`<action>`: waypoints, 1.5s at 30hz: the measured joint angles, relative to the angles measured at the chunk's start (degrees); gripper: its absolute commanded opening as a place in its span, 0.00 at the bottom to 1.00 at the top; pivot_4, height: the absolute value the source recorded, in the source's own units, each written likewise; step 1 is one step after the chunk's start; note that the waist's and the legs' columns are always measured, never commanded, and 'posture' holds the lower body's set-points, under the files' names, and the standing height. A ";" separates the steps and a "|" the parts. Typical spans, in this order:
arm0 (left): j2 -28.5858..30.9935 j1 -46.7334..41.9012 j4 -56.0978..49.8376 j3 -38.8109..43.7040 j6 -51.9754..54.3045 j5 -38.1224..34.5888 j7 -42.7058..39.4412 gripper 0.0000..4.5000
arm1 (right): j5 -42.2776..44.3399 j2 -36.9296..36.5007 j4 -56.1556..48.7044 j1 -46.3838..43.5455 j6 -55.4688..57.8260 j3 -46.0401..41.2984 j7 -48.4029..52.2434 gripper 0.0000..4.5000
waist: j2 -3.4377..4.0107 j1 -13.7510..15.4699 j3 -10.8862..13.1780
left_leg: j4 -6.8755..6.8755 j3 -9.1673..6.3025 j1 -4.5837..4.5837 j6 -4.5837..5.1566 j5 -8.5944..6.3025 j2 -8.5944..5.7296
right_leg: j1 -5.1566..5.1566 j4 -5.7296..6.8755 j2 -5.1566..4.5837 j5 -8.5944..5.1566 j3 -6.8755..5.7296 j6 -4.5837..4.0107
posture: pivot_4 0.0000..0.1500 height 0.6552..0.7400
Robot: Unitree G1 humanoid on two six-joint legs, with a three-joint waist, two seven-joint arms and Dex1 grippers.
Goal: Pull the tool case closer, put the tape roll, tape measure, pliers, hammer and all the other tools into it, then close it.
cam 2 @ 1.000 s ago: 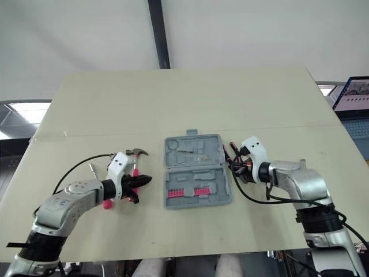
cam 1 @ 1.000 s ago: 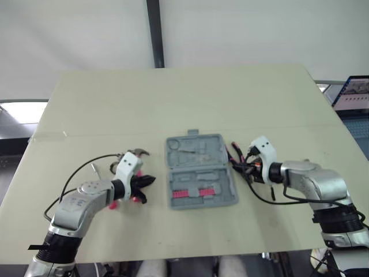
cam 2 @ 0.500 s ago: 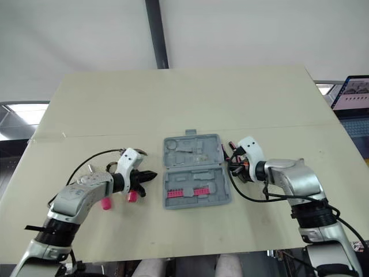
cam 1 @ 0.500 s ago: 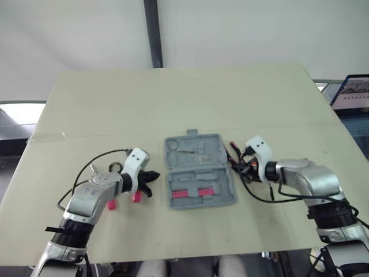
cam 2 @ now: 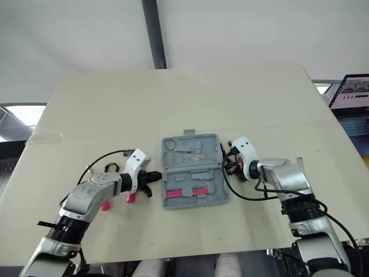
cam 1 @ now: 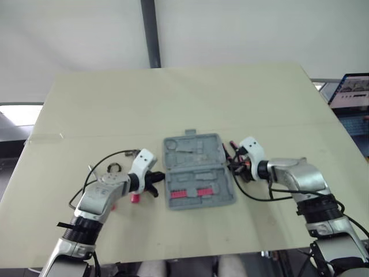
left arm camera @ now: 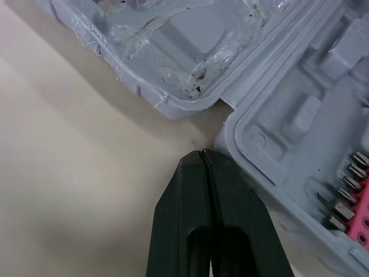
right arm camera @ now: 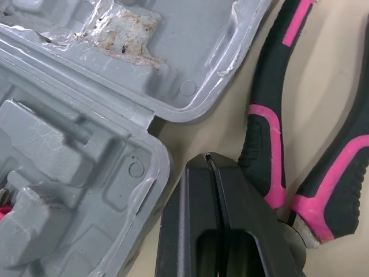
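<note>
Flanking the tool case [cam 1: 199, 170] hinge, the closed, empty left gripper [left arm camera: 202, 153] and right gripper [right arm camera: 209, 157] are best drawn back evenly.

The open tool case [cam 1: 199, 170] lay in the middle of the table [cam 1: 173, 98], one half behind the other. A row of bits [cam 1: 193, 193] sat in the near half. The pliers [right arm camera: 271, 115] lay just right of the case. The left gripper [left arm camera: 203, 153] was just beside the case's left edge at the hinge. The right gripper [right arm camera: 208, 156] was between the right edge and the pliers.
</note>
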 measured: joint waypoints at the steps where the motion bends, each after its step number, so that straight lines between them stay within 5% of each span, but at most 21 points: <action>1: -0.06 -0.08 0.07 -0.04 -0.07 0.13 -0.08 0.01 | -0.21 0.03 0.27 -0.08 -0.31 0.16 0.10 0.00 | 0.00 0.00 0.00 | 0.00 0.00 0.00 0.00 0.00 0.00 | 0.00 0.00 0.00 0.00 0.00 0.00 | 1.00 0.95; 29: -0.23 1.57 -2.42 -0.49 0.21 2.12 -1.11 0.01 | -4.77 1.66 3.76 -1.38 -6.93 3.08 5.39 0.00 | -0.05 -0.15 -0.06 | 0.01 0.00 0.04 0.00 0.00 0.01 | 0.02 0.02 0.00 0.00 0.00 0.00 | 1.00 0.95; 45: 0.99 10.05 -16.46 -0.84 10.10 0.75 -1.16 0.01 | -2.86 -3.35 -12.32 7.11 3.09 3.59 7.57 0.00 | -0.05 0.04 -0.06 | -0.01 -0.01 0.03 0.00 0.00 0.02 | 0.04 0.01 -0.01 0.00 0.00 0.00 | 1.00 0.95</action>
